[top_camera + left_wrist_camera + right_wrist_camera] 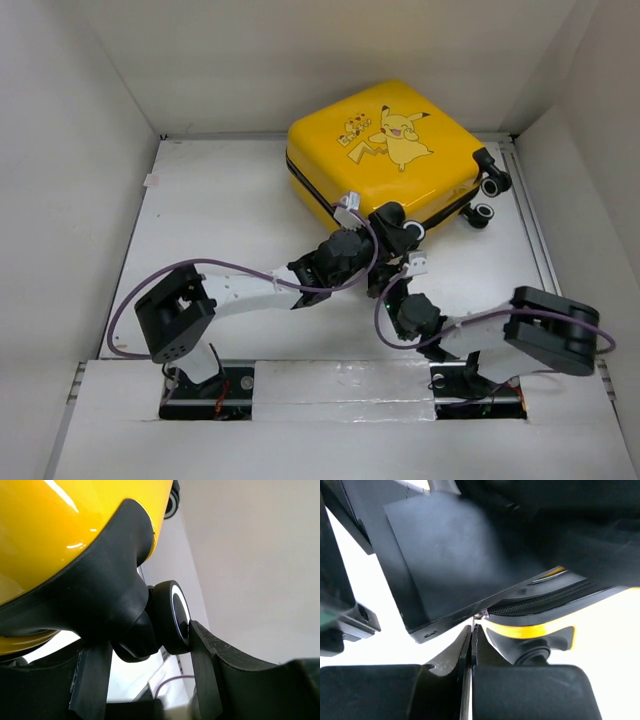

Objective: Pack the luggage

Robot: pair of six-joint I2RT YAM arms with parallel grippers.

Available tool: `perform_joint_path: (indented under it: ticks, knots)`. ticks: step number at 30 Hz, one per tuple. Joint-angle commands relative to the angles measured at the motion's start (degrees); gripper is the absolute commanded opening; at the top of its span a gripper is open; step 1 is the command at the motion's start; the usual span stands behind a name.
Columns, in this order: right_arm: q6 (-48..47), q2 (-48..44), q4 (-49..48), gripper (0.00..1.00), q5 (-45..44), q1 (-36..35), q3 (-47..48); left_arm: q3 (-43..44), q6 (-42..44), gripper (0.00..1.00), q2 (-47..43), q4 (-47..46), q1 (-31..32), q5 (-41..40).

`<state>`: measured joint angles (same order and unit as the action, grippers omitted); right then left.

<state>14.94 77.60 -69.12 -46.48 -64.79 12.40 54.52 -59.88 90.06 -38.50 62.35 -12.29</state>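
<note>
A: Where's the luggage [385, 150]?
B: Far-centre counter [210, 210], shut. L hand [145, 680] released round a near-corner wheel [172, 615]; R hand [471, 680] clenched at the zip [540, 605], so you're nearer w/ R.

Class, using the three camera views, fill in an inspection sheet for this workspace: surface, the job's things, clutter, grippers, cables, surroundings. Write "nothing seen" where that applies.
Surface: white table, bare where it shows.
Job's things: yellow luggage lies closed at the far right, cartoon print up, black wheels toward the right wall.
Clutter: nothing seen.
Grippers: left gripper is open, its fingers either side of a black corner wheel of the luggage. Right gripper has its fingers pressed together just below the zip band; whether it pinches a zip pull cannot be told.
Cables: a purple cable loops along each arm.
Surroundings: plain white walls on three sides.
</note>
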Motion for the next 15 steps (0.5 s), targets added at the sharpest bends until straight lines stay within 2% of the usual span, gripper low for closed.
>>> perform_joint_path:
  ticks: [1, 3, 5, 7, 8, 11, 12, 13, 15]
  knots:
    - [-6.41, 8.95, -16.57, 0.0, 16.41, -7.09, 7.44, 5.68, 2.65, 0.0, -2.43, -20.48, 1.98, 0.44]
    - [-5.62, 14.56, -20.5, 0.0, 17.3, -7.1, 8.16, 4.99, 4.06, 0.0, -3.92, -18.37, 1.99, 0.43]
    - [-4.4, 16.78, -22.72, 0.0, 17.3, -8.32, 8.69, 4.28, 5.29, 0.26, -5.07, -16.01, 1.99, 0.43]
    - [-2.3, 17.31, -22.72, 0.02, 17.3, -8.33, 7.91, 2.97, 7.05, 0.46, -6.9, -13.98, 1.99, 0.43]
    - [-2.28, 17.32, -22.72, 0.02, 16.78, -8.33, 7.9, 2.26, 7.84, 0.64, -7.7, -13.45, 1.99, 0.43]
    - [-0.62, 17.32, -18.51, 0.05, 16.77, -8.33, 7.9, 1.03, 9.69, 0.84, -9.37, -9.94, 1.12, -0.1]
    - [-0.61, 17.32, -18.5, 0.11, 16.77, -8.85, 7.9, 1.02, 9.69, 0.94, -10.07, -7.06, 0.41, 1.73]
    - [0.0, 17.32, -19.03, 0.22, 16.77, -8.86, 7.2, 1.02, 9.69, 0.98, -10.08, -6.16, -0.2, 3.66]
    - [0.7, 17.32, -19.03, 0.42, 18.26, -8.86, 5.36, 2.6, 12.91, 1.0, -12.1, -2.22, -0.91, 6.32]
